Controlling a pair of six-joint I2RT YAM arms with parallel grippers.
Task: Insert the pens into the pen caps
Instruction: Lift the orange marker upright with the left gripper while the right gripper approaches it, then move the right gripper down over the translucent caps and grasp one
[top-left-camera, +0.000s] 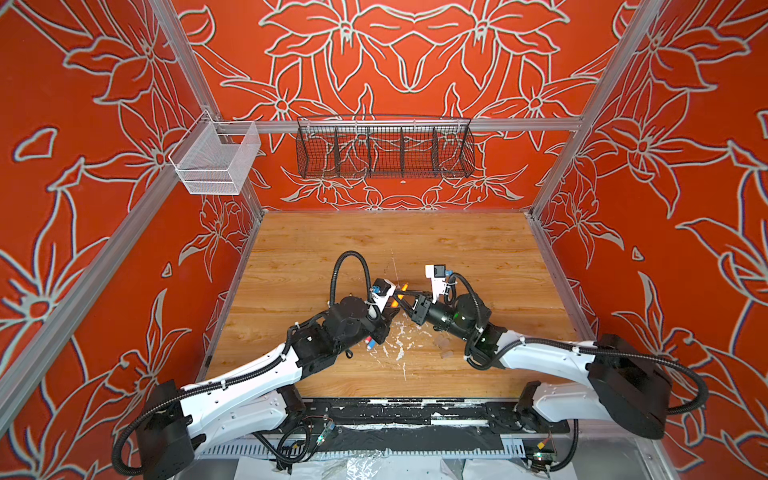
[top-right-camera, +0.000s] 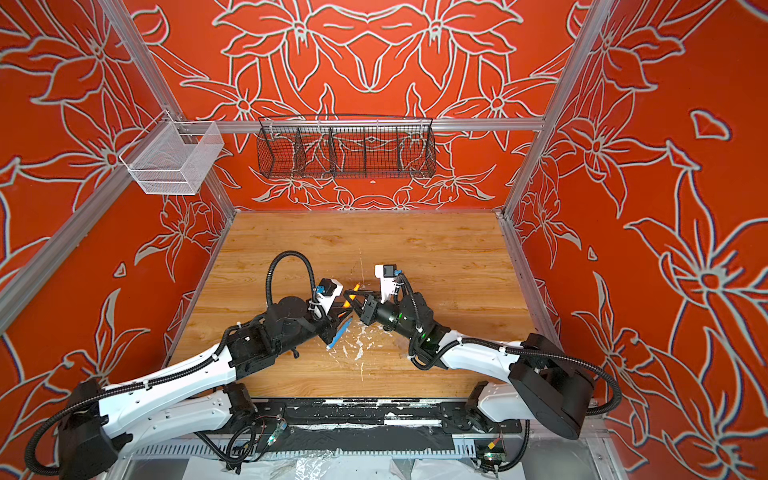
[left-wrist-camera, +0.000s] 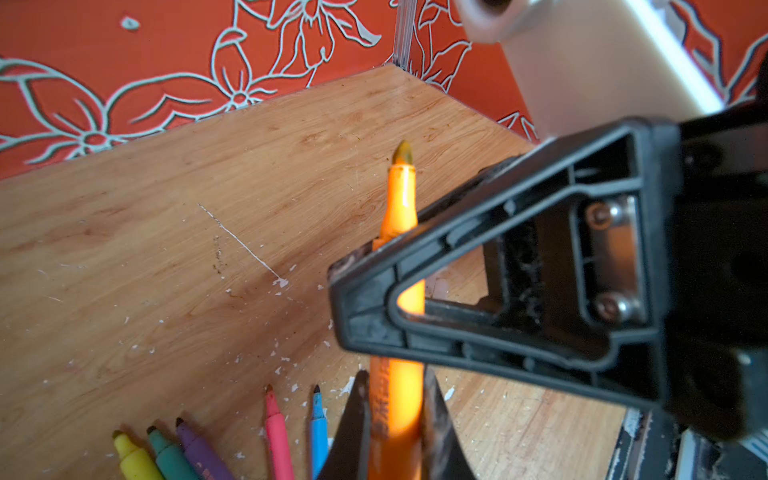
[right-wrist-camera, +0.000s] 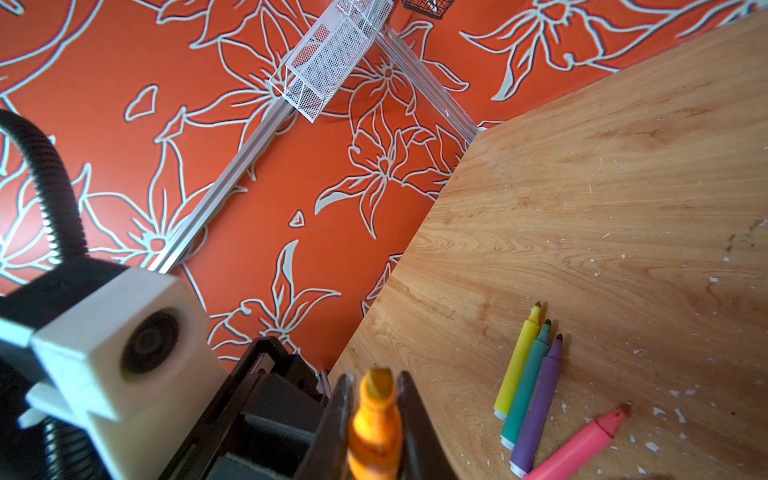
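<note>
Pens (left-wrist-camera: 276, 432): five on table (left-wrist-camera: 166, 249), one orange pen (left-wrist-camera: 402, 199) clamped by both pincers (left-wrist-camera: 395, 378) (right-wrist-camera: 375, 376).

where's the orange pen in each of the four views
In a top view: orange pen near picture centre.
In a top view: just left of centre.
Left wrist: centre, rising from the bottom edge.
Right wrist: bottom edge, middle.
Shared landmark: wooden table.

A black wire basket (top-left-camera: 384, 149) and a white mesh basket (top-left-camera: 216, 164) hang above the wooden table (top-left-camera: 415, 241) with white flecks (top-left-camera: 400, 347)
</note>
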